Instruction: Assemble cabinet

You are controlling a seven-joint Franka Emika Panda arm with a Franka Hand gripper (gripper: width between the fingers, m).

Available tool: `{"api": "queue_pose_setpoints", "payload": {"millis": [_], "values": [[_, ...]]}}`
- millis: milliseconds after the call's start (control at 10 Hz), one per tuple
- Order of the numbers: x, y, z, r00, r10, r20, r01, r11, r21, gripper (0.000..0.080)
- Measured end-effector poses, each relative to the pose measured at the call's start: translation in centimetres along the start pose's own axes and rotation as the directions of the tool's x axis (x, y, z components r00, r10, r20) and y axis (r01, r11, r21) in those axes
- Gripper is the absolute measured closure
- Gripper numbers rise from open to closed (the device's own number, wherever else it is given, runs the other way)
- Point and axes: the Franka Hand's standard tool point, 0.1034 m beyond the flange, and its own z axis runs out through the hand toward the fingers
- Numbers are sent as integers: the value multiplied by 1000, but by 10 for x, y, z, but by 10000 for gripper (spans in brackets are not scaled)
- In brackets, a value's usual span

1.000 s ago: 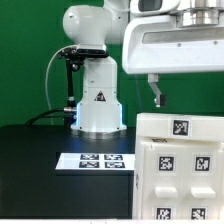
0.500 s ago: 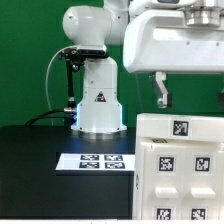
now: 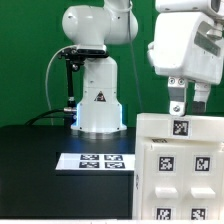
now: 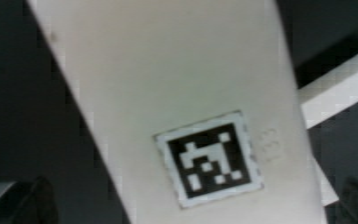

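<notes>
The cabinet [image 3: 178,170] is a matte white box with several black-and-white tags, standing at the exterior view's right, close to the camera. Its top edge carries a tag [image 3: 181,127]. My gripper [image 3: 189,104] hangs just above that top edge, open and empty, with one finger [image 3: 176,102] over the tag in the exterior view. In the wrist view a white cabinet panel [image 4: 149,90] with one tag [image 4: 213,161] fills most of the picture, close under the gripper. The lower part of the cabinet is cut off by the frame.
The marker board [image 3: 95,160] lies flat on the black table [image 3: 35,160] at the cabinet's left in the exterior view. The arm's white base [image 3: 98,100] stands behind it, with a black cable and post [image 3: 66,85] beside it. A green wall is behind.
The gripper has stayed just above the cabinet's top edge. Its hand has turned. The cabinet has not moved.
</notes>
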Motion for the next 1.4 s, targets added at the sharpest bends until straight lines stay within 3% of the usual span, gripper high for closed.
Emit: {"api": "queue_pose_setpoints", "payload": {"millis": [100, 200, 300, 500, 800, 1000, 1400], "values": [[-2, 1, 0, 999, -52, 7, 52, 999, -4, 2], [-5, 0, 2, 998, -57, 23, 57, 998, 10, 2], [-8, -1, 5, 998, -34, 60, 31, 998, 52, 2], [-3, -1, 10, 994, 40, 98, -46, 997, 61, 2], [-5, -1, 14, 991, 90, 101, -95, 994, 53, 2], [-6, 0, 14, 987, 123, 103, -129, 990, 49, 253], [-6, 0, 14, 884, 455, 107, -458, 889, 8, 249]]}}
